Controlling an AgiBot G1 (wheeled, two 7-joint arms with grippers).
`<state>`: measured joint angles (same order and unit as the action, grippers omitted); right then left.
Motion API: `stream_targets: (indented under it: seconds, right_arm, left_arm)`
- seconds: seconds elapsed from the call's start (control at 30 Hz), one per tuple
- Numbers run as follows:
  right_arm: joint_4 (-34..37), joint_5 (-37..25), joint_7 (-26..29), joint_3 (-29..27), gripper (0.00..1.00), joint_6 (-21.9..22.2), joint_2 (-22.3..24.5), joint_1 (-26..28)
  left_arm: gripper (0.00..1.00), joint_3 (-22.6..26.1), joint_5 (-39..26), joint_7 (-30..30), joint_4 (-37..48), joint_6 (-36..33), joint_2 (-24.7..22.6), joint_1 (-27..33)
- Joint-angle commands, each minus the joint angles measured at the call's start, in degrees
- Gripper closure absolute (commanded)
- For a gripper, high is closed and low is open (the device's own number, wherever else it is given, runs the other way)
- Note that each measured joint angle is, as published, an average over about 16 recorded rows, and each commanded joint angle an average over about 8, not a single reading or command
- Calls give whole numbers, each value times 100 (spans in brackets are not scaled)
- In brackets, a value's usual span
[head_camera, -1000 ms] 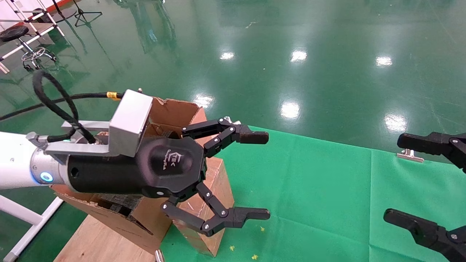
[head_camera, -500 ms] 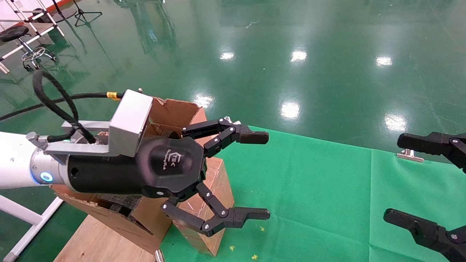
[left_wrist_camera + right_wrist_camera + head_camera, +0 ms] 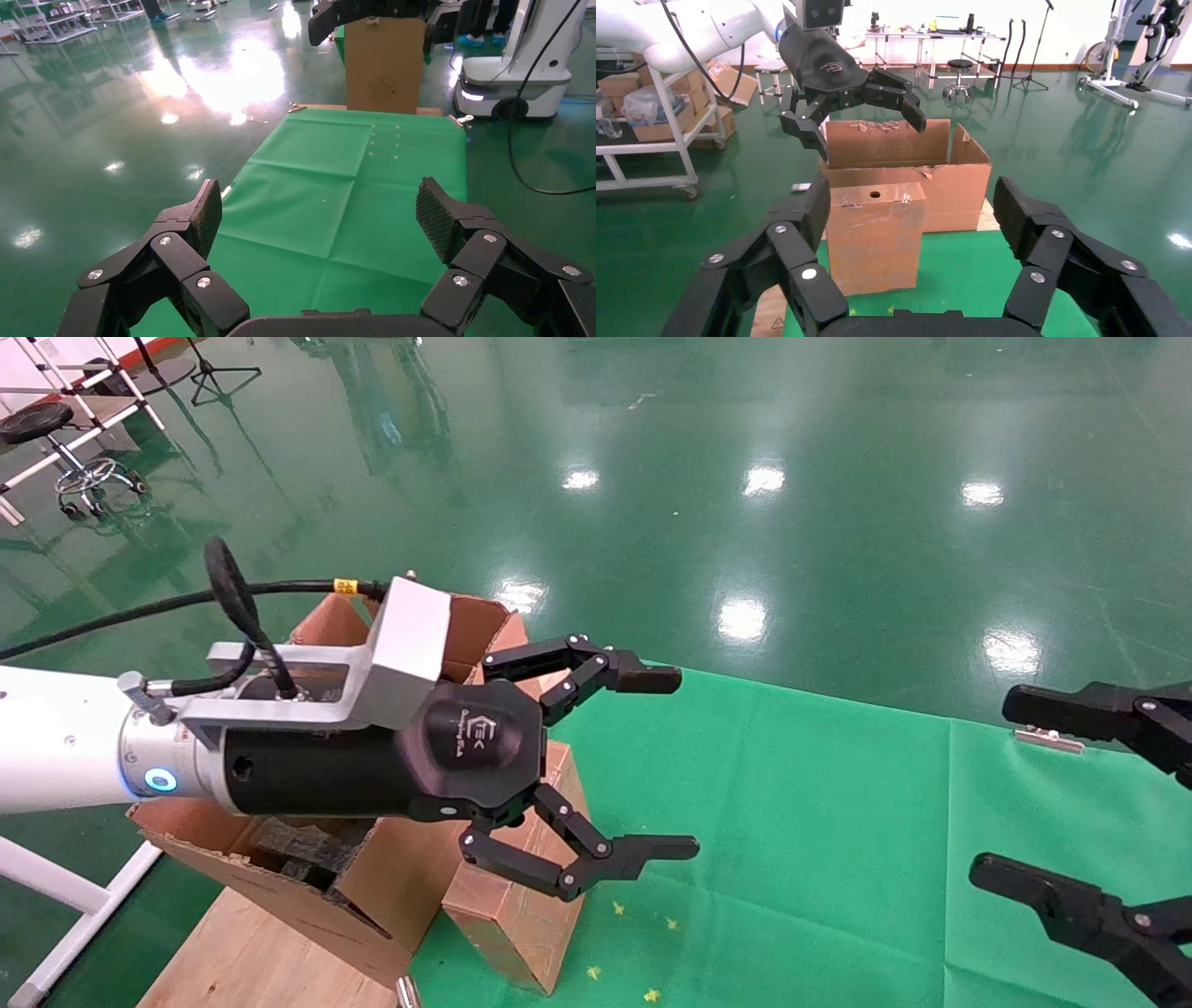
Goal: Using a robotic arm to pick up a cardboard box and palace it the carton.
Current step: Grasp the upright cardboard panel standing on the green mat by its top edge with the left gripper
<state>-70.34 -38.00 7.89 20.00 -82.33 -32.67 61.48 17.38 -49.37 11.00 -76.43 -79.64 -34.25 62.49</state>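
The cardboard box [image 3: 518, 907] [image 3: 875, 235] stands upright on the green cloth, against the carton's wall, with a round hole in its top face. The carton [image 3: 307, 887] [image 3: 951, 188] lies left of it, ragged flaps up and black foam inside. My left gripper [image 3: 659, 764] [image 3: 320, 210] [image 3: 863, 126], on the white robotic arm [image 3: 56, 747], hovers above the box top. It is open, its fingertips reach past the box over the cloth, and nothing is between them. My right gripper [image 3: 1008, 786] [image 3: 914, 207] is open at the right edge, facing the box.
Green cloth [image 3: 819, 822] covers the table right of the box. A metal clip [image 3: 1048, 736] holds its far right edge. A wooden board [image 3: 251, 961] lies under the carton. In the left wrist view another brown box [image 3: 385, 67] and a white robot base [image 3: 516, 77] stand beyond the cloth.
My left arm has shifted to the right, and its lower fingertip now sits higher in the head view; the gripper stays open. My right gripper has closed slightly.
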Motion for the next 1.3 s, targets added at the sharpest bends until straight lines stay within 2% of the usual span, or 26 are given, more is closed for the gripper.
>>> stream_targets:
  seconds: [0.03, 0.23, 0.53, 0.7, 0.87, 1.13, 1.3]
  right_arm:
    - [0, 0, 0, 0, 100, 0, 0, 0]
    - [1, 0, 0, 0, 100, 0, 0, 0]
    - [1, 0, 0, 0, 100, 0, 0, 0]
    - [1, 0, 0, 0, 100, 0, 0, 0]
    - [1, 0, 0, 0, 100, 0, 0, 0]
    - [1, 0, 0, 0, 100, 0, 1, 0]
    - [1, 0, 0, 0, 100, 0, 1, 0]
  left_arm:
    - [0, -5, 48, 11, -7, -2, -3, -15]
    - [0, 249, -783, 245, -90, 334, -19, 299]
    - [0, 889, -2419, 1409, -94, 706, -263, 1268]
    - [0, 1292, -3487, 2409, -96, 683, -348, 1799]
    - [0, 1661, -4327, 3499, -107, 269, -437, 2319]
    - [0, 2221, -5263, 5323, -90, -754, -703, 3062]
    - [0, 2682, -5743, 6377, -89, -1023, -927, 3459]
